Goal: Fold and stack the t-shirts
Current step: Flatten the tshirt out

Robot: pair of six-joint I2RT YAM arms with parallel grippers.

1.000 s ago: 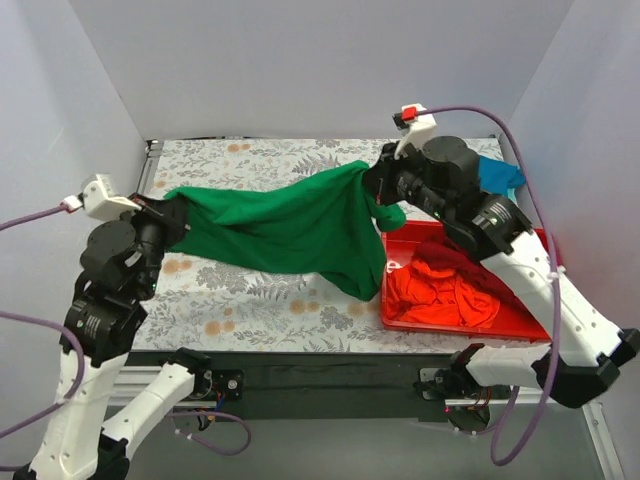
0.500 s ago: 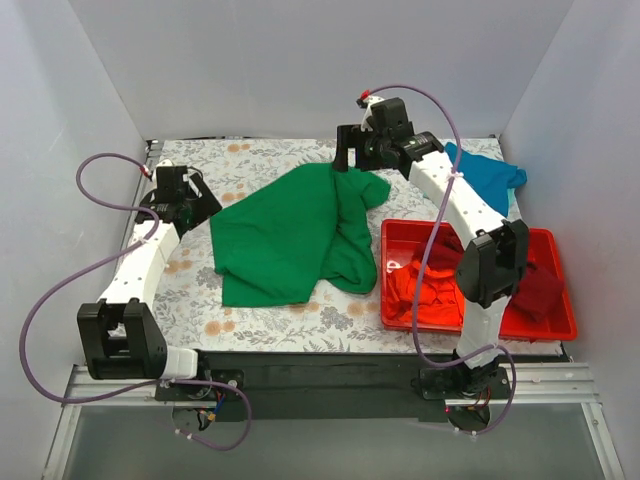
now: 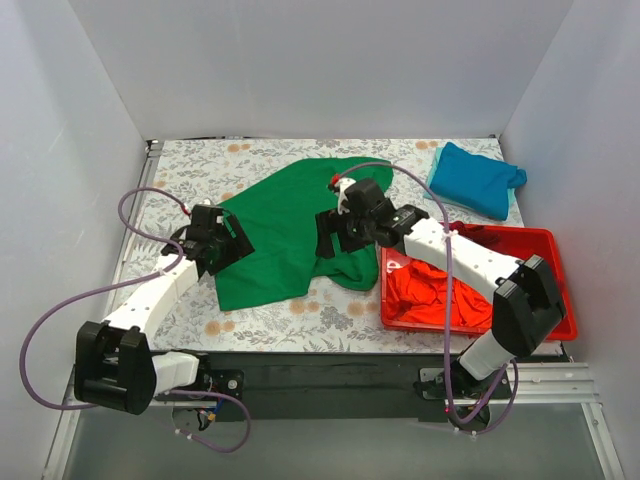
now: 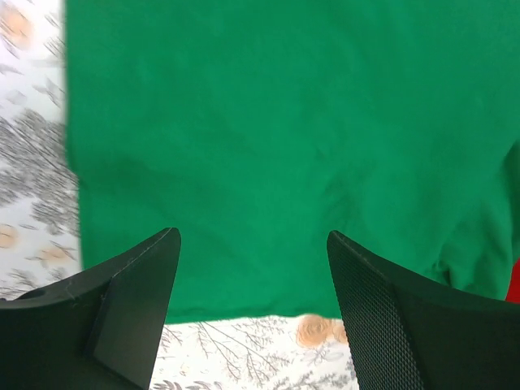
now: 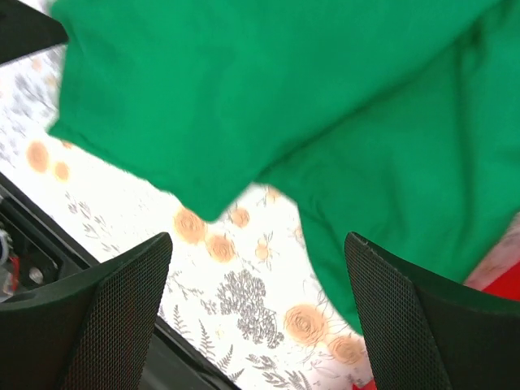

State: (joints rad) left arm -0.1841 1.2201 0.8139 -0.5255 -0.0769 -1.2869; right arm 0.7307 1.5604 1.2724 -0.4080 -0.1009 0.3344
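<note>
Green t-shirt [image 3: 285, 220] lying mid-table [image 3: 200, 160], rumpled along 3 o'clock side. Left tool [image 4: 253, 244] spread, empty, over shirt's 8 o'clock edge. Right tool [image 5: 258, 244] spread, empty, over 4 o'clock edge. Teal t-shirt [image 3: 478, 178] at 2 o'clock. Orange-red t-shirt [image 3: 430, 290] in red tray [image 3: 515, 233], 4 o'clock.

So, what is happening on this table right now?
The robot is working on a green shirt, which lies rumpled on the table. The left gripper and the right gripper are both open above it, holding nothing. A blue shirt sits folded at the far right, and an orange-red shirt lies crumpled in the red tray.
</note>
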